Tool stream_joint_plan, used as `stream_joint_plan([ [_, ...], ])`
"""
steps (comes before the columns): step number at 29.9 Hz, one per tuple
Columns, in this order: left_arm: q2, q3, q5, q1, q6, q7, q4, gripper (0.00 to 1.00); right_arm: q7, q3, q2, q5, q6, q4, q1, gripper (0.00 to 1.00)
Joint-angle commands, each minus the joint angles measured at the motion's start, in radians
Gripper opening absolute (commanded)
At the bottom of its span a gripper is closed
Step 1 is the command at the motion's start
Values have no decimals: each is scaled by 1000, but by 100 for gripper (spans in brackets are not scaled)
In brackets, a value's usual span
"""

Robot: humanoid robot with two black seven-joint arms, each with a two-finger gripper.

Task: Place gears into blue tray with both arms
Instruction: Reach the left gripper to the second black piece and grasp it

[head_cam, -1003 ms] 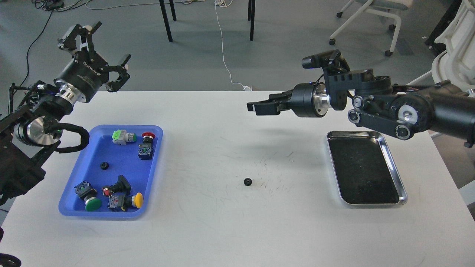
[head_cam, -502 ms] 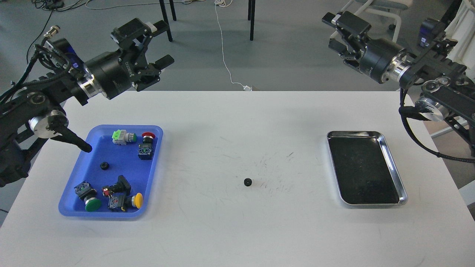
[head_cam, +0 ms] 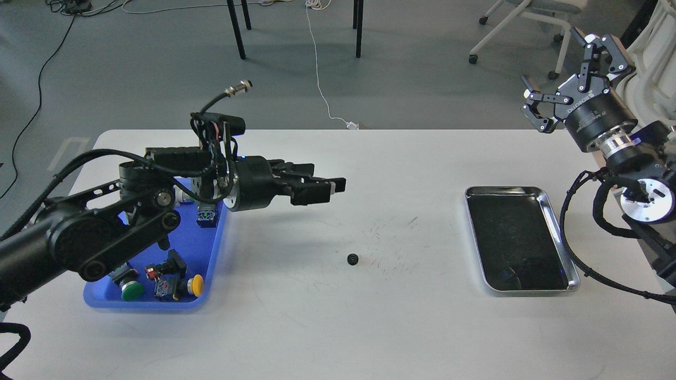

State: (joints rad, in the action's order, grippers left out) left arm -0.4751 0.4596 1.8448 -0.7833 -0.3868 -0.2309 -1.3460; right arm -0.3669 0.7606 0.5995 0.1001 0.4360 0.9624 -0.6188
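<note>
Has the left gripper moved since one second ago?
Yes. The left gripper has swung right and down, from beyond the table's far-left corner to over the table, right of the blue tray, toward the gear.

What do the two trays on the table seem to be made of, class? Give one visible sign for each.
Blue tray: probably plastic, with uniform matte colour and soft rounded corners. Steel tray: likely polished metal, since its thin rim shines mirror-bright around a dark bottom.
</note>
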Motion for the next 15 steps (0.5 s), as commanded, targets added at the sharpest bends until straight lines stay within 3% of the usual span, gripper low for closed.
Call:
stream_joint_plan([
  [1,29,-97,129,1,55,1,-1,92,2,98,-30,35,53,-4,111,99],
  [8,79,-216,337,4,69,51,4,90,8,178,-47,78,53,1,261,99],
  [15,138,-231,337,26,69,97,18,79,2,186,-41,78,53,1,286,99],
])
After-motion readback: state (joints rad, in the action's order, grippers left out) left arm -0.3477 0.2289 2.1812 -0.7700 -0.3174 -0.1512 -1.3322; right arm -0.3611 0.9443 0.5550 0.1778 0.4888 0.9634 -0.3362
